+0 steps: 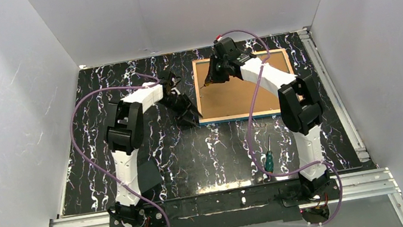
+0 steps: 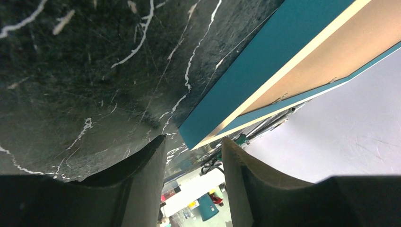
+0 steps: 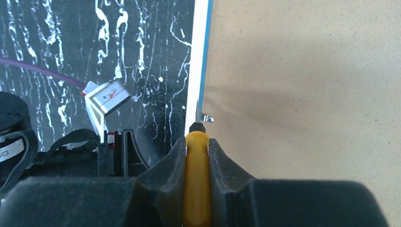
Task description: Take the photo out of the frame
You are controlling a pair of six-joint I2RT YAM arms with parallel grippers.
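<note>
The frame (image 1: 248, 116) lies face down at the back right of the table, its thin blue rim around the brown backing board (image 1: 232, 94). The photo is hidden under that board. My right gripper (image 1: 219, 76) is over the frame's left side, shut on a yellow-handled screwdriver (image 3: 197, 179). The screwdriver's tip is at a small metal tab (image 3: 206, 117) on the board's left edge. My left gripper (image 2: 194, 144) is low at the frame's near left corner (image 2: 246, 75). Its jaws stand apart, and the corner reaches just between the fingertips (image 2: 158, 151) without touching either.
A green-handled screwdriver (image 1: 269, 160) lies on the black marbled table (image 1: 217, 153) in front of the frame, near the right arm. A flat black piece (image 1: 149, 175) sits beside the left arm's base. White walls close in on three sides.
</note>
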